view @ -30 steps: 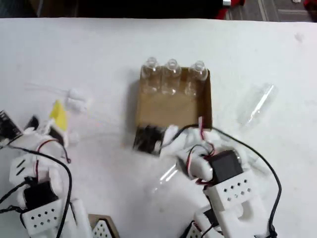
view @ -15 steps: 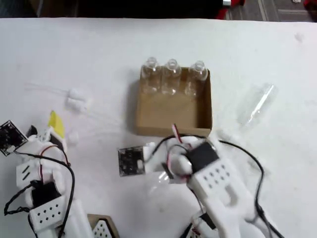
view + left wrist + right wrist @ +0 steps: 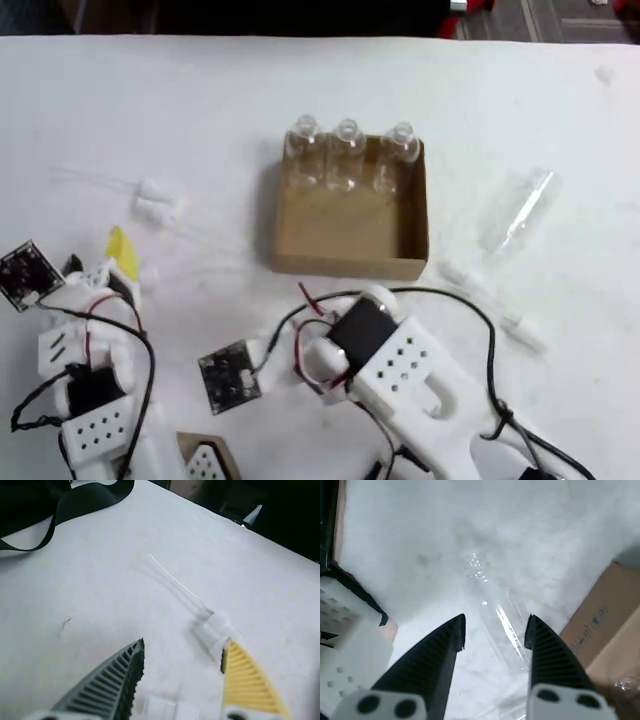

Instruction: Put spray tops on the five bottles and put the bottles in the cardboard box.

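Beside the cardboard box [image 3: 345, 225]: lining up the next grasp
High view: three bottles [image 3: 346, 150] stand along the box's far wall, a spare bottle [image 3: 515, 212] lies apart on one side, and spray tops [image 3: 155, 200] lie well off on the other. Left wrist view: the left gripper [image 3: 182, 645] gapes empty, with a spray top [image 3: 215, 630] just beside it. Right wrist view: the right gripper [image 3: 495, 620] is spread wide, holding nothing and straddling a lying bottle [image 3: 502, 630]. It should centre and close gently, as the bottle would likely roll.

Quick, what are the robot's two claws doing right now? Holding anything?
Left gripper: open, holding nothing.
Right gripper: open, holding nothing.
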Controlling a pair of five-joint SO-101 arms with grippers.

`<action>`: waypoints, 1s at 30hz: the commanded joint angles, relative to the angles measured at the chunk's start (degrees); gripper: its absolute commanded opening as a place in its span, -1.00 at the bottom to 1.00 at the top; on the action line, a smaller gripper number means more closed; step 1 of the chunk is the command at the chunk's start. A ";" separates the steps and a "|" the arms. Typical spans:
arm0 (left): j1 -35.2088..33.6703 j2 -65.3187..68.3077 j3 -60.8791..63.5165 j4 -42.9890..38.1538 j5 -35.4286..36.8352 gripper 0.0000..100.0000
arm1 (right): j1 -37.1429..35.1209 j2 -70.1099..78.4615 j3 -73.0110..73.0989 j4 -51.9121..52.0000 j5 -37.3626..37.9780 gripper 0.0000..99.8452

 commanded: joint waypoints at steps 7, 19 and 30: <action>0.48 -1.10 -0.70 -1.58 -0.62 -0.53 | -0.92 -2.07 3.25 -3.12 -0.62 -0.58; 0.66 -1.10 -0.62 -1.58 -0.62 -0.53 | -0.75 -1.45 8.79 -6.81 2.81 -0.29; 1.36 -1.10 -0.62 -1.58 -0.70 -0.53 | -1.10 -1.36 15.65 -13.05 3.16 -0.29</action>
